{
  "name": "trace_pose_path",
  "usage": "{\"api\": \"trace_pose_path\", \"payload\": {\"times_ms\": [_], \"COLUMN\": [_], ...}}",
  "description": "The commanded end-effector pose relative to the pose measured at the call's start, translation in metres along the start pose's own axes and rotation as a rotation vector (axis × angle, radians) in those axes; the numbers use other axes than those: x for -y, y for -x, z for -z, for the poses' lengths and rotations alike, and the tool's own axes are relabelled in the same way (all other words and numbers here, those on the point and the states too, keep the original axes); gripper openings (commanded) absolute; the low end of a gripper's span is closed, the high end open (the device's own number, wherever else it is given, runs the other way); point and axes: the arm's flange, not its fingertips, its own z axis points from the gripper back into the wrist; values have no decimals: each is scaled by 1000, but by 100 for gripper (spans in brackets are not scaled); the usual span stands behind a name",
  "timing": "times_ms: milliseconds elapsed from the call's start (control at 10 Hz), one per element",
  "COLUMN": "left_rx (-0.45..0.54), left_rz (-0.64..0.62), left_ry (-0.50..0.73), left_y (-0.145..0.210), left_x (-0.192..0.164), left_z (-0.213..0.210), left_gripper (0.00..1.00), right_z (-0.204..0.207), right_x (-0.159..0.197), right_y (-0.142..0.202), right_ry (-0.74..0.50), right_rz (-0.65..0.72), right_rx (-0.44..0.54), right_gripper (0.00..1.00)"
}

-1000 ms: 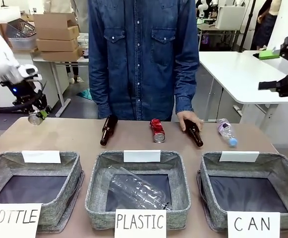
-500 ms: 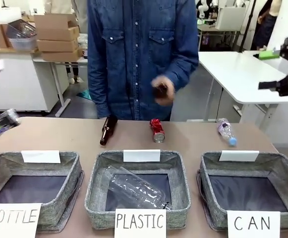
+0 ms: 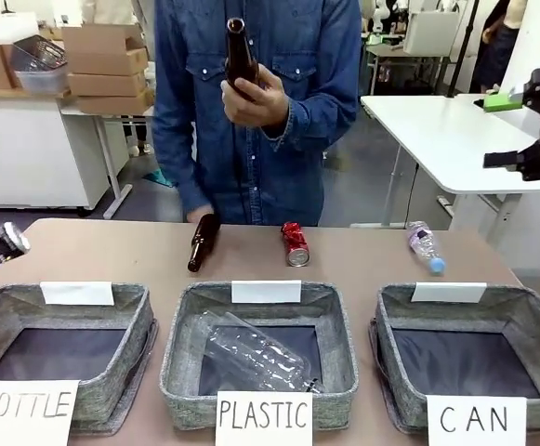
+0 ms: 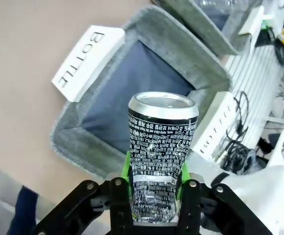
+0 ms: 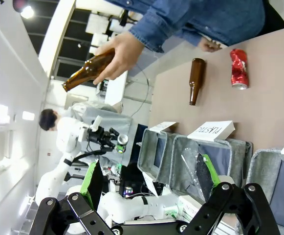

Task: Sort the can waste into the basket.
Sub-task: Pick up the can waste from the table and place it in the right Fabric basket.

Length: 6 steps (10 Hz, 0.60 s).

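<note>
Person: dark blue denim shirt (image 3: pixel 251 177), two flapped chest pockets with metal snaps, long cuffed sleeves. Left gripper (image 4: pixel 155 169): black linkage fingers, silver pivot screws, bright green pads. Right gripper (image 5: pixel 149 181): same black links, silver screws, green pads. Left arm (image 5: pixel 68 139), seen far off: white rounded shell, black cable.

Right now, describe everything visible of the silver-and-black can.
Thin metal, black with dense white print and a silver rimmed end, the silver-and-black can is dented inward at its lower body. The left gripper is shut on that dent, green pads on both sides, holding it off the table near the BOTTLE basket.
</note>
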Motion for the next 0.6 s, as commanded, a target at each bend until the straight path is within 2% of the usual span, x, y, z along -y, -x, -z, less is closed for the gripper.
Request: {"api": "trace_pose_path", "payload": {"times_ms": [0, 100, 200, 300, 400, 500], "left_rx": [4, 33, 46, 6, -2, -16], "left_rz": [34, 245, 462, 639, 691, 673], "left_ry": [-1, 52, 67, 55, 29, -21], "left_y": [7, -54, -103, -130, -139, -142], "left_x": [12, 56, 118, 171, 194, 193], "left_z": [5, 26, 42, 57, 66, 60], "left_gripper": [39, 39, 39, 39, 39, 39], "right_z": [0, -18, -31, -47, -58, -39], "right_x": [0, -15, -21, -24, -26, -20], "right_y": [0, -20, -40, -53, -59, -33], "right_ry": [0, 51, 89, 132, 187, 62], "right_rz": [0, -36, -14, 17, 86, -23], "right_rx": [0, 48, 126, 199, 278, 134], "right_gripper": [100, 100, 100, 100, 100, 100]}}
